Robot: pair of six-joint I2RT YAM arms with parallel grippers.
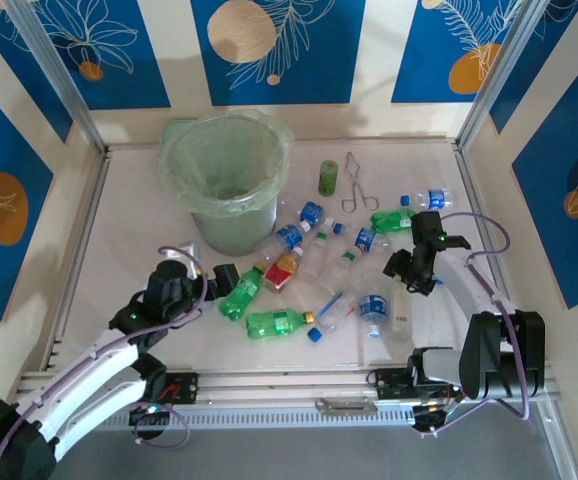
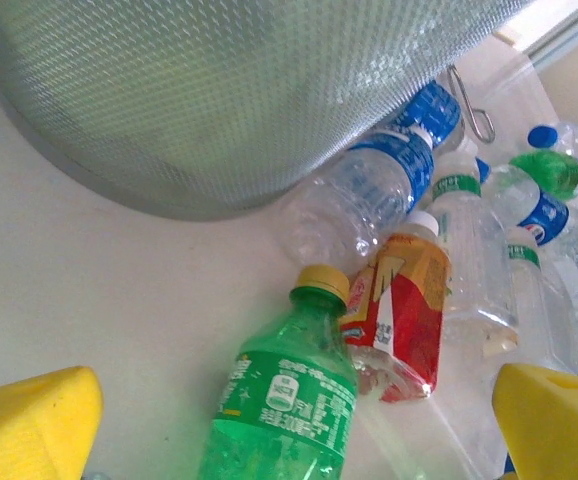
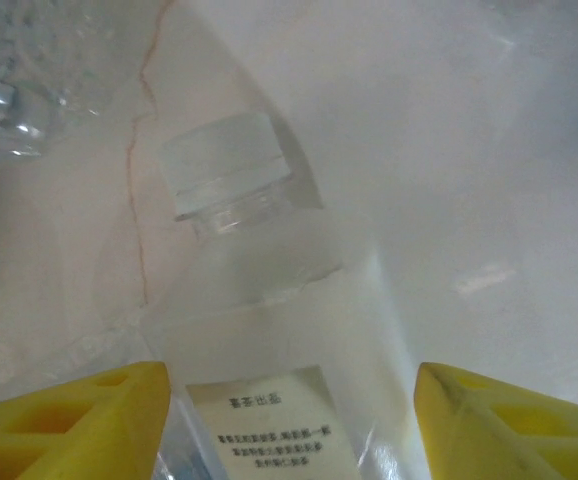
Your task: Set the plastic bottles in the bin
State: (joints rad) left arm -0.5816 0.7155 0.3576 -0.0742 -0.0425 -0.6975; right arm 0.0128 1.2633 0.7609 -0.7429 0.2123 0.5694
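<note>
Here the right gripper straddles a clear bottle at the right of the bench; grip or not, cannot tell. The left gripper, wide open, frames a green bottle near the bin

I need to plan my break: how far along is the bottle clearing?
Done: nothing visible yet; no bottle shows inside the bin. In hand: the right gripper straddles a clear bottle, grip unconfirmed; the left gripper is open by a green bottle. Left: about a dozen bottles lying on the table.
</note>
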